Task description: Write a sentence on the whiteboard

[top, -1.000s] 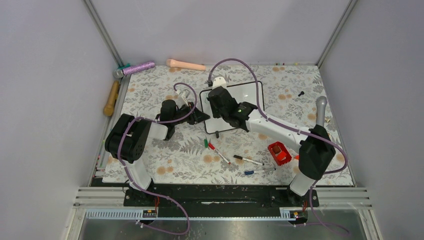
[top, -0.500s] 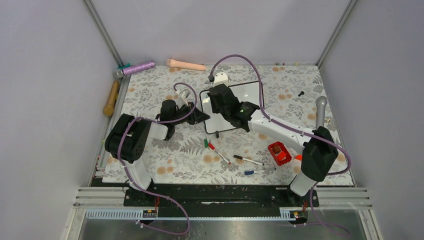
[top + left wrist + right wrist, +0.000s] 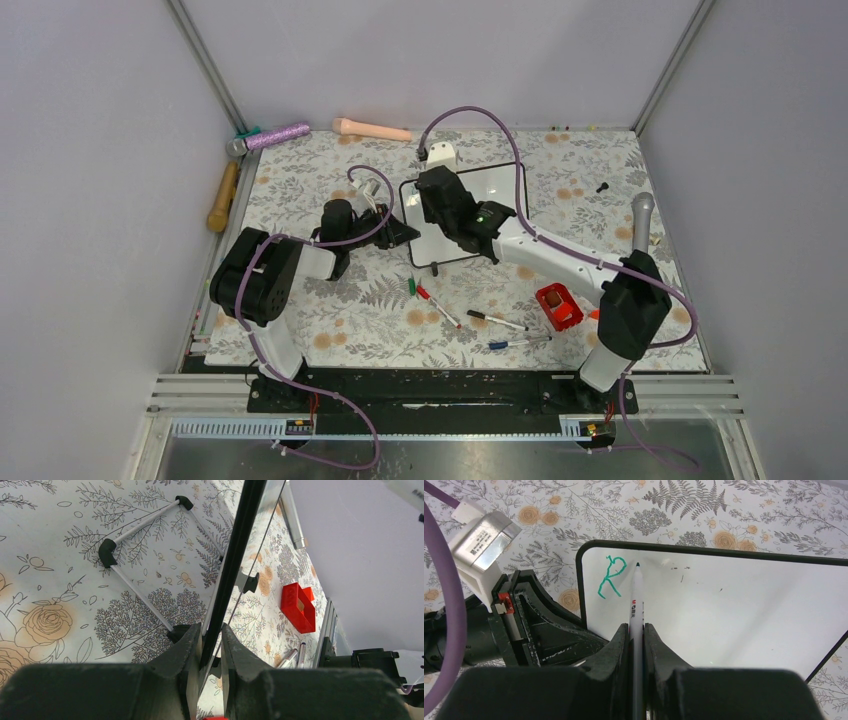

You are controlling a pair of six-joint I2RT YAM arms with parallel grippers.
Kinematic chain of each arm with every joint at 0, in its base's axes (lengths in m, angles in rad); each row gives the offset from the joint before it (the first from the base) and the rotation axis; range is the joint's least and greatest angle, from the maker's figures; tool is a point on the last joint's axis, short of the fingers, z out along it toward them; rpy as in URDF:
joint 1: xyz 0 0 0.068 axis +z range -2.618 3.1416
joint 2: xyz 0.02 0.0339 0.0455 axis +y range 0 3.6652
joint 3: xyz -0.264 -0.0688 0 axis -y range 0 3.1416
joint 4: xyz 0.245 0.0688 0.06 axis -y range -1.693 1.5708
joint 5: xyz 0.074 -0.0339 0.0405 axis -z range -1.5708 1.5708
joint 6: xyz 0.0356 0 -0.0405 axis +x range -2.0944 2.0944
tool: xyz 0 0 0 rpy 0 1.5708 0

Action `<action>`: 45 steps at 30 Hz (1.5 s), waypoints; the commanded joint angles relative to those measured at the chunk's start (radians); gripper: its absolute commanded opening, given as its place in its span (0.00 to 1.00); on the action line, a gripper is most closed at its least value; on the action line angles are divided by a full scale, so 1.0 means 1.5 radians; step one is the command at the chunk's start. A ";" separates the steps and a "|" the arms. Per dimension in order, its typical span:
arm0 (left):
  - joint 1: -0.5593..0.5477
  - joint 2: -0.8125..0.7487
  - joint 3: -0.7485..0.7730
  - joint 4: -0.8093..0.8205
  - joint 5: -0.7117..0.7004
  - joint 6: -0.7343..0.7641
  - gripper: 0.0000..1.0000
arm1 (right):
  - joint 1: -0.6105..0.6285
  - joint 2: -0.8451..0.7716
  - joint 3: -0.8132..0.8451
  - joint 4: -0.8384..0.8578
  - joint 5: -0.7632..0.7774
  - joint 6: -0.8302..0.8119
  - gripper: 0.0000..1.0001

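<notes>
Left arm [image 3: 262, 275], 8 o'clock: bulky black joint housings, short white link, lilac cable [image 3: 372, 180] looped overhead. Right arm [image 3: 560, 262], 4 o'clock: long white link, black elbow block, green light at wrist. Left gripper [image 3: 211, 637] and right gripper [image 3: 635, 632]: matte black moulded fingers. Silver-white labelled wrist module [image 3: 484, 535].

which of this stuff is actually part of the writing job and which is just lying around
In the job: whiteboard, clamped by the left claw; marker in the right claw; green R on the board.
Lying about: loose pens, red box, pink cylinder, purple glitter stick, wooden handle.
</notes>
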 commanded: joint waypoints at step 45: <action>0.003 -0.014 0.013 -0.027 -0.043 0.014 0.14 | -0.009 0.031 0.062 -0.032 0.009 0.010 0.00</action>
